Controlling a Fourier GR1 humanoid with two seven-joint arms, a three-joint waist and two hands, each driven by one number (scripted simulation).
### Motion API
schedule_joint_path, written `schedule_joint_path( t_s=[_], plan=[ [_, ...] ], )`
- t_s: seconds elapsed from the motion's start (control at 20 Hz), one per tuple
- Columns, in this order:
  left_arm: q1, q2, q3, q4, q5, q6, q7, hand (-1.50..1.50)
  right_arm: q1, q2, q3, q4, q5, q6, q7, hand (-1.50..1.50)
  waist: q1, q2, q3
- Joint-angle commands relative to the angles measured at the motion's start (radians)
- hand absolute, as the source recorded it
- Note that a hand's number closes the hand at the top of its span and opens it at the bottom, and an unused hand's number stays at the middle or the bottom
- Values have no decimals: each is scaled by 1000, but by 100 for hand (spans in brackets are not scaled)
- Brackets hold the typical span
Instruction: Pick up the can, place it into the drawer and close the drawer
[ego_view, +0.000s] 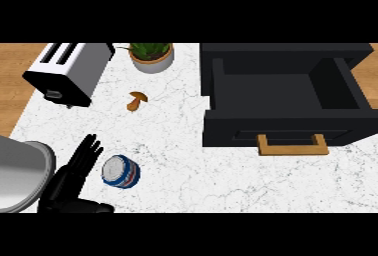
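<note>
Now the left hand (72, 175) is showing at the lower left of the head view, with its fingers (88, 150) straight and pointing up toward the far side of the counter; it is released and is holding nothing. Just beside it, on its right side, the can (120, 172) is standing upright on the white marble counter (184, 170). The can is round and short, with a silver top and a blue wall that is carrying a red and white band (I cannot tell if the fingers are touching it or only very near). Farther out, a small brown mushroom (136, 101) is lying on the counter, a white toaster (68, 71) and a potted plant (152, 56) are sitting near the far edge, and the black drawer (284, 122) with its wooden handle (292, 144) is standing pulled open at the right, well apart from the can.
</note>
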Motion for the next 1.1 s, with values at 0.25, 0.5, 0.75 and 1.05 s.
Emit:
schedule_joint_path(
  t_s=[0.25,0.5,0.75,1.05],
  plan=[
    [-105,17,34,272,-24,-10,-123,-150,-17,20,-44,46,19,49,-19,-150,1,0,0],
    [-173,79,66,490,-35,-80,-251,-150,18,68,-19,-35,42,63,-1,-150,-2,1,0],
    [-237,14,38,596,-55,-40,-301,-150,1,39,-76,-31,-45,67,54,-150,-3,0,0],
    [-229,-17,27,570,-21,-35,-273,-150,-10,37,-88,-28,-56,79,70,-150,0,0,0]
  ],
)
